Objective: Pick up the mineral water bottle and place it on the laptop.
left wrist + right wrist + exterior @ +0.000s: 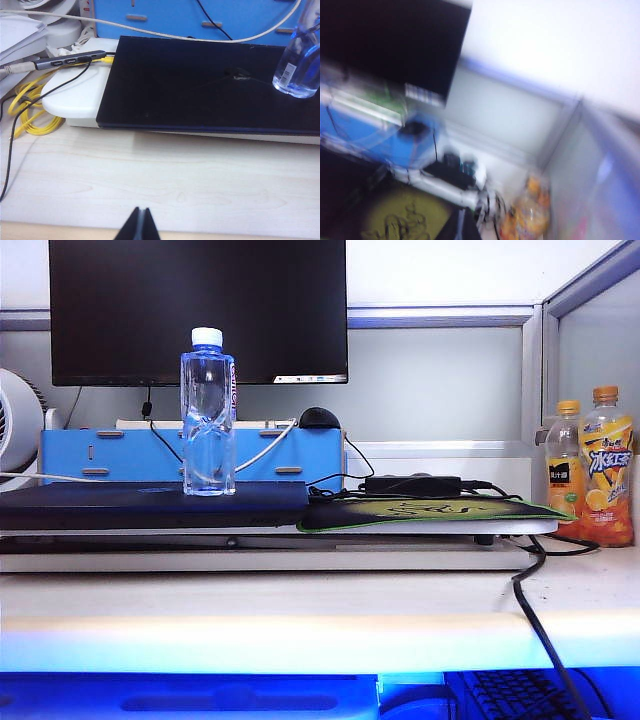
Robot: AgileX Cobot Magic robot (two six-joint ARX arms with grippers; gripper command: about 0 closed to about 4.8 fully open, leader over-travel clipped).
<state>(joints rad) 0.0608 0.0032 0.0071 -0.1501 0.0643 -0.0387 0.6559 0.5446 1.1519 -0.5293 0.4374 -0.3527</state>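
The big black monitor [198, 310] fills the back of the exterior view, and everything else can be placed from the laptop [150, 505] that lies closed below it on a white stand on the pale counter [300, 615]. The laptop's dark lid is flat and bare except for the mineral water bottle [208, 412], which stands upright on it, near the lid's end closest to the green-edged mouse mat [420, 512]; the left wrist view shows the bottle's base [296, 80] resting on the lid near that end. Beyond the mat, well apart from the laptop, two orange drink bottles [590, 468] stand at the partition. No arm appears in the exterior view and nothing touches the bottle. The left gripper [140, 225] hangs over bare counter in front of the laptop, its jaws pressed together and empty. The right gripper [462, 226] shows only as a dark tip in a badly blurred view looking over the mouse mat; its jaws also seem pressed together, holding nothing. Judged from this, the placing is done: the bottle sits steady on the laptop and only parking the arms could remain.
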